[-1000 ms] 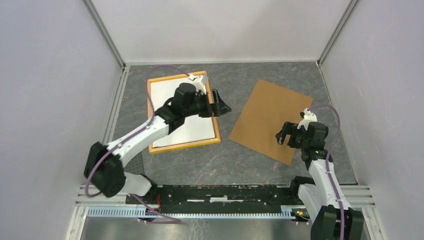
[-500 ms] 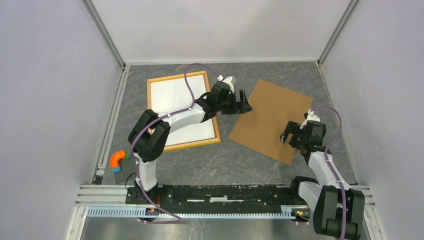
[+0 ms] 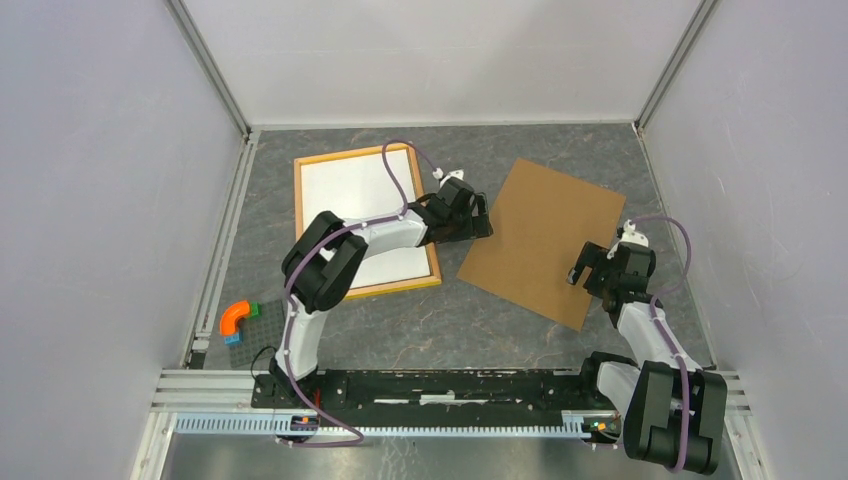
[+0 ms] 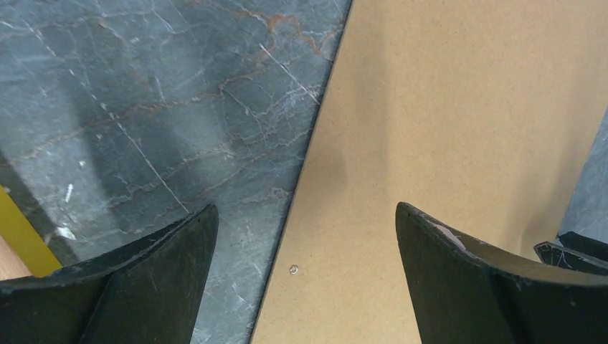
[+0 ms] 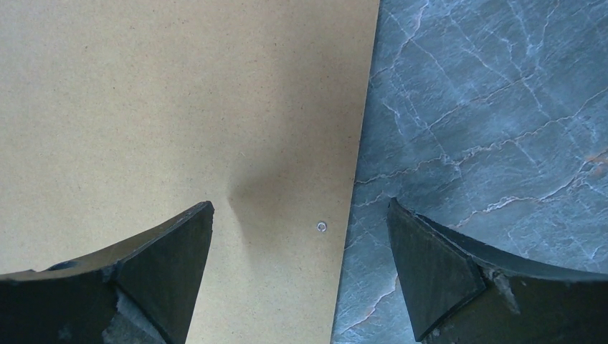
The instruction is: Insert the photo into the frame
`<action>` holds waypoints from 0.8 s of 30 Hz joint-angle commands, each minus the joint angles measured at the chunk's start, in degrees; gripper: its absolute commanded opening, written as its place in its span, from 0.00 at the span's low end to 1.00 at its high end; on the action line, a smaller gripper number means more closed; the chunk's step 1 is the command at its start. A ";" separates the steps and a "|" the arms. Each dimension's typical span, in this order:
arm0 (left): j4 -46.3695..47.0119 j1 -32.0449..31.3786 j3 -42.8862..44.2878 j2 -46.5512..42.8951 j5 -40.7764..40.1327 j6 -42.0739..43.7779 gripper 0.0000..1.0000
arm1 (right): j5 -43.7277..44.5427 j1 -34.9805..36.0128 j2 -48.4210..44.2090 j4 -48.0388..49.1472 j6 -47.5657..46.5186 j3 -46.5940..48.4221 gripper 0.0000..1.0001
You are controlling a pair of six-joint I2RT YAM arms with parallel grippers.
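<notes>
The orange-yellow frame [image 3: 299,230] lies flat at the back left, and its corner [image 4: 21,244] shows in the left wrist view. Inside it lies the photo [image 3: 345,190], plain white side up, partly covered by my left arm. My left gripper [image 3: 483,215] [image 4: 305,208] is open and empty, straddling the left edge of the brown backing panel [image 3: 545,235] [image 4: 444,143]. My right gripper [image 3: 578,270] [image 5: 301,203] is open too, holding nothing, low over the panel's [image 5: 179,107] right edge.
The backing panel lies tilted on the grey marble floor [image 3: 400,320], with a small metal rivet [image 4: 293,269] [image 5: 321,226] near each long edge. An orange and blue block [image 3: 237,318] sits at the near left. Grey walls close in both sides.
My left arm has moved down and slightly right, still across the frame, and its gripper sits at the panel's left edge. The right gripper has crept slightly to the right. Both stayed open.
</notes>
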 commanded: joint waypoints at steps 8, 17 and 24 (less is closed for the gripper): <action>-2.16 -2.74 2.84 2.13 6.65 -4.60 1.00 | -3.76 -0.24 -0.22 4.23 0.10 -2.32 0.96; 9.89 -2.37 1.13 -1.14 29.02 -9.57 0.97 | -7.20 -0.27 -1.22 4.50 0.53 -4.51 0.96; 26.62 -2.27 -5.79 -7.85 35.66 -22.80 0.91 | -9.40 -0.27 -2.63 4.46 0.57 -5.34 0.96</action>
